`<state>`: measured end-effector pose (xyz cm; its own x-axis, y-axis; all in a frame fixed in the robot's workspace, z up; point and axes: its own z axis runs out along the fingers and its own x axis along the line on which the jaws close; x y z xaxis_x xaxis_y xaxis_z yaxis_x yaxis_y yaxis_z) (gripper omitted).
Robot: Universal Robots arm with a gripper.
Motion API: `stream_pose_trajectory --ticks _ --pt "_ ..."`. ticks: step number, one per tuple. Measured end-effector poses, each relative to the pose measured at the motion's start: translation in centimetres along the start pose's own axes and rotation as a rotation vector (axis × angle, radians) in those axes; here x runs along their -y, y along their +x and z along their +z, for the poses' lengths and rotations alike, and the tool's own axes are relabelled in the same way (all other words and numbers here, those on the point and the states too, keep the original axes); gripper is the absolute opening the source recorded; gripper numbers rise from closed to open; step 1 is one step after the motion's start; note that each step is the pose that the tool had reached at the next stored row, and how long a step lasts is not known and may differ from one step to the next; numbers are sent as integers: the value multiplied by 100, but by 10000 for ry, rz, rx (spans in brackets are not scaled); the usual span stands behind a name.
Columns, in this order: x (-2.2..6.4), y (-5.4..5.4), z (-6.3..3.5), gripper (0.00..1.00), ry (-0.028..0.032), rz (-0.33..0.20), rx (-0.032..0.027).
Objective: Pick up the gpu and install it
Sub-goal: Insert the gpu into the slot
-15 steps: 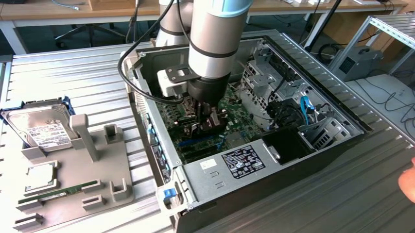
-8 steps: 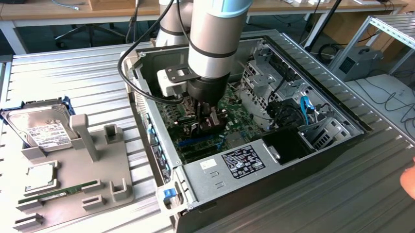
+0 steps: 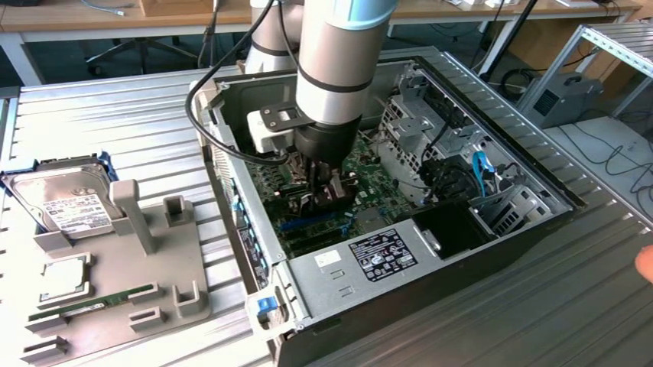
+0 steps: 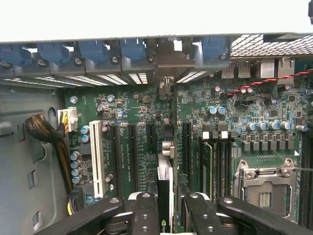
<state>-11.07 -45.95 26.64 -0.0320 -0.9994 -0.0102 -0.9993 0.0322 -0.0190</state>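
Observation:
My gripper (image 3: 318,193) is lowered deep into the open computer case (image 3: 531,164), just over the green motherboard (image 3: 383,180). In the wrist view the gripper (image 4: 168,215) is shut on the gpu (image 4: 165,188), a thin black card seen edge-on between the two black fingers (image 4: 145,215). The card stands upright along the row of black expansion slots (image 4: 132,152). Its far end with the silvery bracket (image 4: 168,63) reaches the case's rear wall. Whether its lower edge sits in a slot I cannot tell.
A white slot (image 4: 96,156), a cable bundle (image 4: 46,132) and the CPU socket (image 4: 266,188) flank the card. Outside the case, a grey fixture (image 3: 153,275) carries a hard drive in a blue frame (image 3: 66,202) and a green RAM stick (image 3: 97,302). A person's hand (image 3: 644,264) shows at the exterior view's right edge.

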Motion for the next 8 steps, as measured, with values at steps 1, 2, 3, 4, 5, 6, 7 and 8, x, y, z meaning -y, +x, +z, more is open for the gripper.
stream_pose_trajectory --ticks 1,2,3,4,5,6,7,8 --pt "1 -2 4 26 1 -4 5" --pt "1 -4 6 26 1 -17 7" --pt "1 -5 7 26 0 -27 8" --pt "0 -5 8 26 -1 -36 10" --pt "-1 -5 10 26 -2 -38 18" --pt "0 -6 15 26 -2 -42 32" --pt "0 -9 18 26 -2 -47 42" --pt "0 -10 21 26 -3 -52 53"
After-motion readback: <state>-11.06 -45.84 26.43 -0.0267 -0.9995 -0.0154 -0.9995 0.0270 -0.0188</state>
